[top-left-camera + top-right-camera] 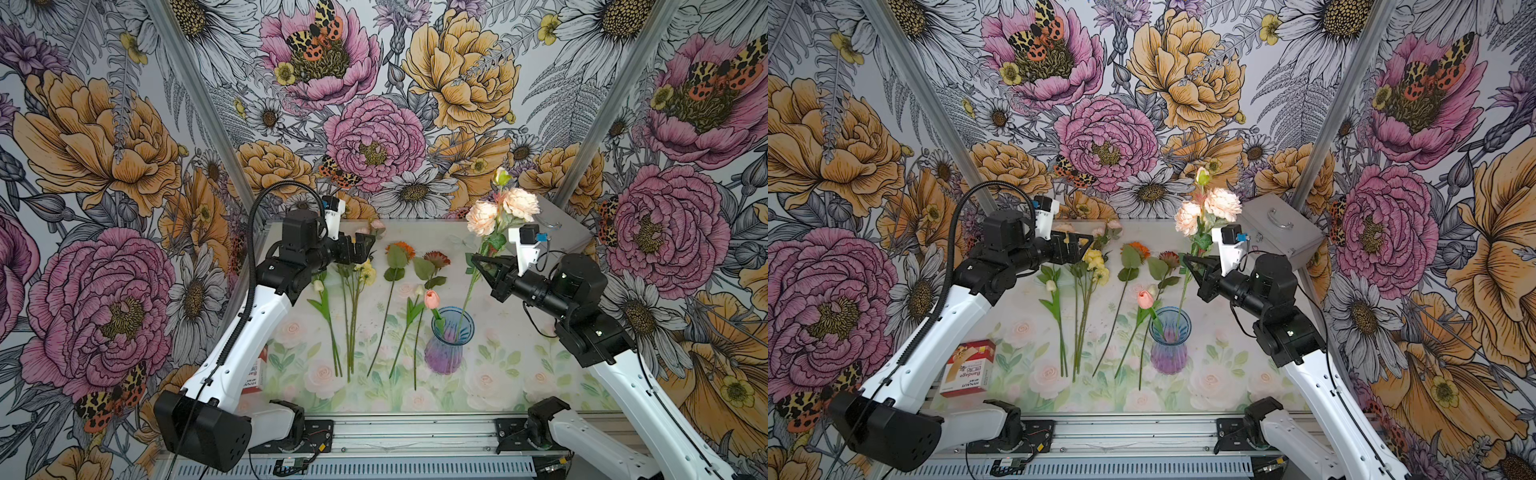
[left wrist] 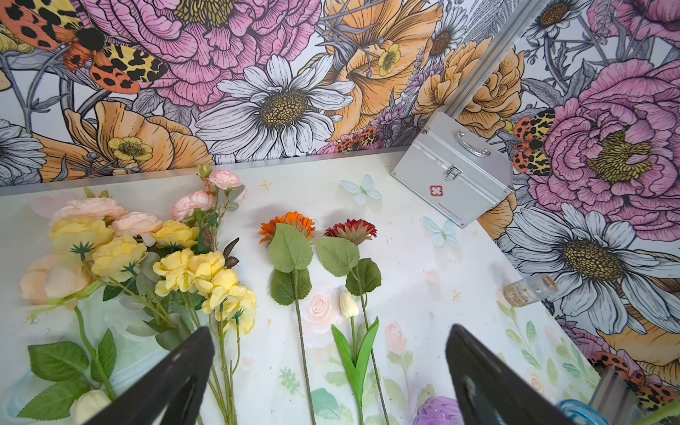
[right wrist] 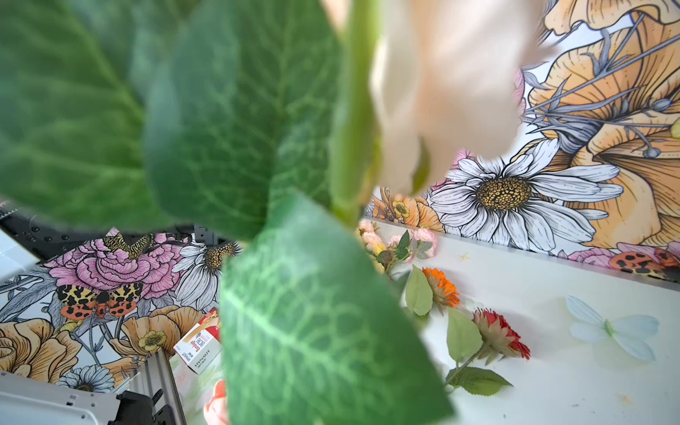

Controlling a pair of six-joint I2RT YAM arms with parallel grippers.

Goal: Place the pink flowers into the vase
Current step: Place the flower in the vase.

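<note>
**Mia:** What is the right gripper (image 1: 477, 262) doing?

**Ben:** It is squeezed tight on the thin green stem of a long leafy pink spray (image 1: 482, 218) with pale ruffled blooms. It holds the stem up above the see-through ribbed glass vase (image 1: 442, 357), the one with a blue rim and a round purple belly.

**Mia:** Is the stem in the vase?

**Ben:** Yes. The bottom end pokes down through the blue rim, and the blooms stand high over it. (In the right wrist view, big blurry green leaves fill about half the picture.)

**Mia:** Is anything else in the vase?

**Ben:** A short salmon-pink tulip (image 1: 432, 299) stands in it. It leans out over the rim toward the left arm's side.

**Mia:** And the left gripper (image 1: 360, 246)?

**Ben:** Its two black fingers (image 2: 176, 379) are spread wide apart, with nothing between them. It hangs beyond the vase on the left arm's side, over the flowers lying on the white flower-print table (image 1: 519, 340).

**Mia:** Which flowers are under it?

**Ben:** More pink leafy sprays (image 2: 191, 204) lie flat there, mixed up with bunches of yellow ruffled flowers (image 2: 191, 268). Closer to the vase lie an orange daisy (image 2: 287, 224), a dark red daisy (image 2: 351, 230) and a small white tulip (image 2: 348, 303).
</note>
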